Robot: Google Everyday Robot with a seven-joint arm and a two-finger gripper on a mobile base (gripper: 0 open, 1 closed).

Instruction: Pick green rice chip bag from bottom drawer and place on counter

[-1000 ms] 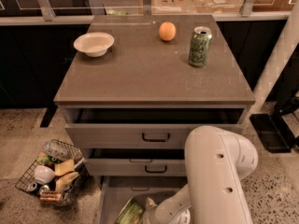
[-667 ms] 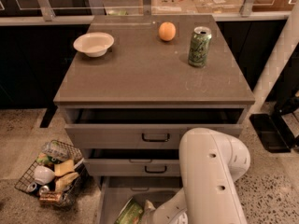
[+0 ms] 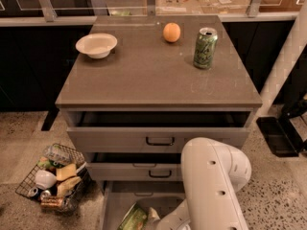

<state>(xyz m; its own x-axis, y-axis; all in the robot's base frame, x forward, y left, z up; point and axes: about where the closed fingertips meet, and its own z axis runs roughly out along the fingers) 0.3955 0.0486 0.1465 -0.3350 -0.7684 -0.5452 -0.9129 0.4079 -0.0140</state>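
The green rice chip bag (image 3: 133, 220) lies in the open bottom drawer (image 3: 160, 198), at the lower edge of the view, partly cut off. My white arm (image 3: 215, 178) bends down in front of the cabinet into that drawer. My gripper (image 3: 154, 218) is at the bag's right edge, mostly hidden by the arm and the frame edge. The counter (image 3: 144, 75) is the grey-brown top slab above the three drawers.
On the counter stand a white bowl (image 3: 96, 44) at back left, an orange (image 3: 171, 32) at the back and a green drink can (image 3: 205, 48) at right. The top drawer (image 3: 158, 137) and middle drawer (image 3: 139, 170) are pulled partly out. A wire basket (image 3: 53, 177) of items sits on the floor at left.
My arm has shifted slightly left and lower over the bottom drawer. The bag and the things on the counter have not moved.
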